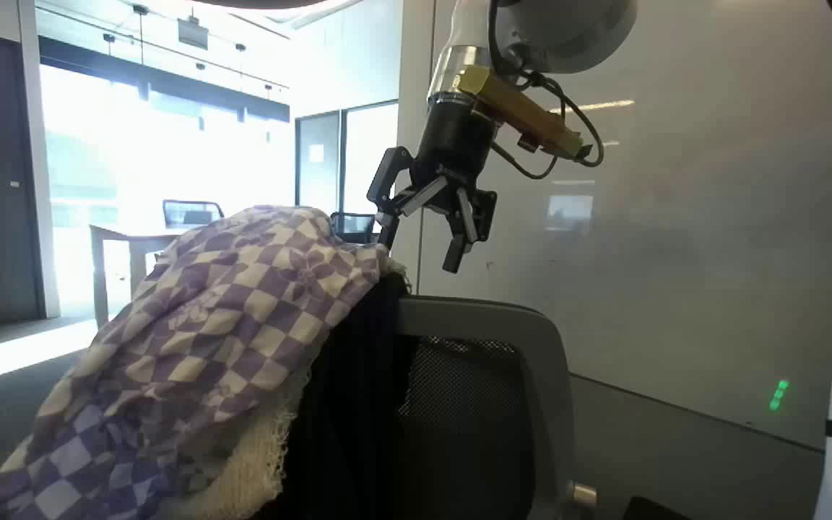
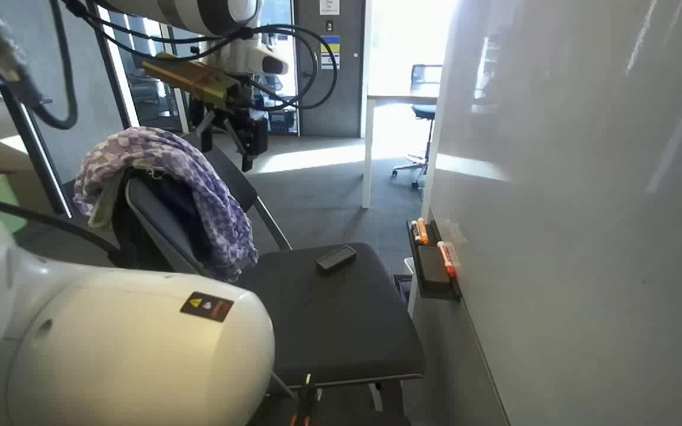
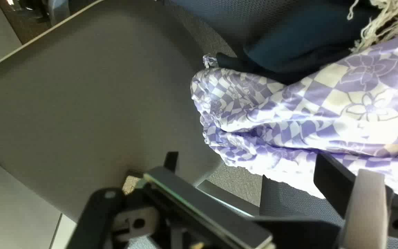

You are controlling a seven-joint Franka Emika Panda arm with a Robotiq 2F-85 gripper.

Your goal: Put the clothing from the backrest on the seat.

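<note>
Checked cloth point(image 1: 243, 303), purple and cream with a flower print, is draped over the backrest point(image 1: 466, 412) and hangs down both sides; not on the seat point(image 2: 329, 325) yet. Draping shows in both exterior views. Its crumpled end on the seat side comes down near the seat's rear edge; can't tell if it touches. Pale fringe point(image 3: 385, 27) shows at one edge, dark fabric point(image 3: 299, 45) between cloth and backrest. Claw point(image 1: 419, 245) is released, fingers point(image 1: 453, 256) spread well apart and pointing down, just above the top of the backrest near the cloth's upper fold. In an exterior view one fingertip overlaps the cloth's edge; contact unclear. Wrist view: one finger is in front of the cloth, one in front of the seat; cloth runs off the right side. Yellow-brown block point(image 1: 524, 115) is fixed just above the claw. Small dark oblong item point(image 2: 336, 258) lies on the seat near its far edge, too dim to identify. Whiteboard point(image 2: 578, 177) stands beside the seat; its ledge point(image 2: 444, 293) holds an orange marker point(image 2: 422, 231), a red marker point(image 2: 446, 260) and a dark block point(image 2: 433, 266). In an exterior view a white arm link point(image 2: 140, 349) fills the lower left, hiding part of the backrest. Dark door point(image 2: 329, 100) at the back, second chair point(image 2: 425, 76) well apart from the seat, sunlight striping the floor point(image 2: 317, 183).
</note>
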